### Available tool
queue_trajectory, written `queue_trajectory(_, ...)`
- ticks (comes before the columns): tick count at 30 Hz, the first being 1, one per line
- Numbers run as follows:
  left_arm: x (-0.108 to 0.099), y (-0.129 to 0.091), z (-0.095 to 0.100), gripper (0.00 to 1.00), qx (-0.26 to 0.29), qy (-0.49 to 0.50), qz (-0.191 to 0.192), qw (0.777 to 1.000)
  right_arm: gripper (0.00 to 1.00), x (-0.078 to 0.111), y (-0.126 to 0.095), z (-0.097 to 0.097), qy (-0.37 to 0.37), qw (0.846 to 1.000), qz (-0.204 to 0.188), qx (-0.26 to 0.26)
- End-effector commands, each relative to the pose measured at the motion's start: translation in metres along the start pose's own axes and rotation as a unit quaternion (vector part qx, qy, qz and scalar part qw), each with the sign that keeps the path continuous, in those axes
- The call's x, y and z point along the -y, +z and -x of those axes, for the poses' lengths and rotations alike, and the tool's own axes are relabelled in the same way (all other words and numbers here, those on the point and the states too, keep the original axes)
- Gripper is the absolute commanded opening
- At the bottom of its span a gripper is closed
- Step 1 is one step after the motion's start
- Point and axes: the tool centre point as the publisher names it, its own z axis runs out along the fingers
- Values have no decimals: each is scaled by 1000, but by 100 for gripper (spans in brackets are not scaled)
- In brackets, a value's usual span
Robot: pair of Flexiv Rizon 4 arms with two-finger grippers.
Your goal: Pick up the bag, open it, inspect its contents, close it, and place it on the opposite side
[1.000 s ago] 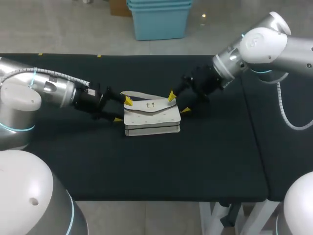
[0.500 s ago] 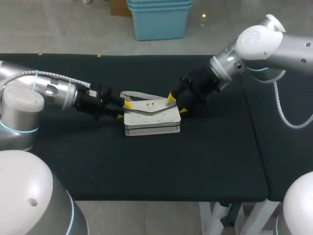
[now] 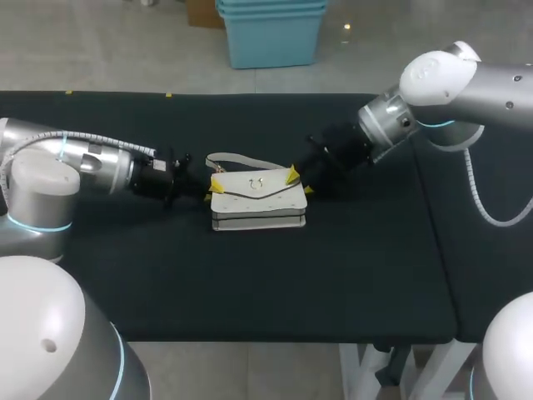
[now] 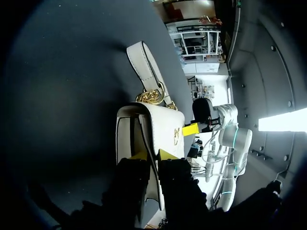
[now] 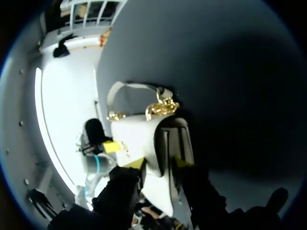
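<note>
White bag upright mid surface, flap shut, strap lying behind it, gold chain links at strap ends. Left claw at bag's left end, narrow gap, tips pinching bag edge from both sides. Right claw at right end, wider, tips clamped across bag's thickness. Bag base on surface, between both claws.

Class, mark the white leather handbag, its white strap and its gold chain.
white leather handbag [image 3: 258,204]: head view, front panel.
white strap [image 4: 149,69]: left wrist view, mid-strap.
gold chain [image 4: 151,96]: left wrist view, links.
</note>
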Motion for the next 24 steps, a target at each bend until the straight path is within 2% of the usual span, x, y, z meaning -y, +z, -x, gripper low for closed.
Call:
queue_trajectory(1, -1, 7, 3, 0, -1, 1, -1, 1000, 0, 0, 1, 5, 2, 1000, 12, -10)
queue_trajectory(6, -3, 8, 2, 0, 2, 3, -1, 1000, 0, 3, -1, 3, -12, 1000, 13, -25)
queue_trajectory(7, -3, 8, 2, 43, 2, 4, -1, 1000, 0, 4, -1, 4, -12, 1000, 14, -25)
queue_trajectory(8, -3, 7, 1, 67, 2, 4, -1, 1000, 15, 4, -1, 4, -14, 999, 14, -27)
queue_trajectory(9, -3, 6, 1, 67, 0, 4, -3, 1000, 31, 5, -1, 4, -15, 999, 16, -30)
queue_trajectory(10, -3, 6, 0, 63, -2, 4, -4, 1000, 41, 5, -2, 5, -16, 999, 16, -33)
queue_trajectory(11, -3, 6, 0, 47, -3, 4, -6, 1000, 45, 6, -3, 5, -19, 999, 18, -35)
queue_trajectory(12, -3, 5, -1, 3, -4, 3, -7, 1000, 45, 6, -4, 4, -21, 999, 20, -39)
queue_trajectory(13, -2, 5, -1, 0, -5, 3, -8, 1000, 43, 7, -4, 4, -22, 999, 19, -39)
queue_trajectory(14, -1, 6, -1, 0, -5, 2, -9, 1000, 27, 7, -5, 4, -22, 999, 22, -41)
queue_trajectory(15, -1, 7, 0, 0, -5, 2, -9, 1000, 0, 7, -5, 4, -22, 999, 23, -41)
queue_trajectory(24, 1, 5, 3, 0, -1, -10, -20, 1000, 0, 10, -4, 5, -25, 998, 28, -41)
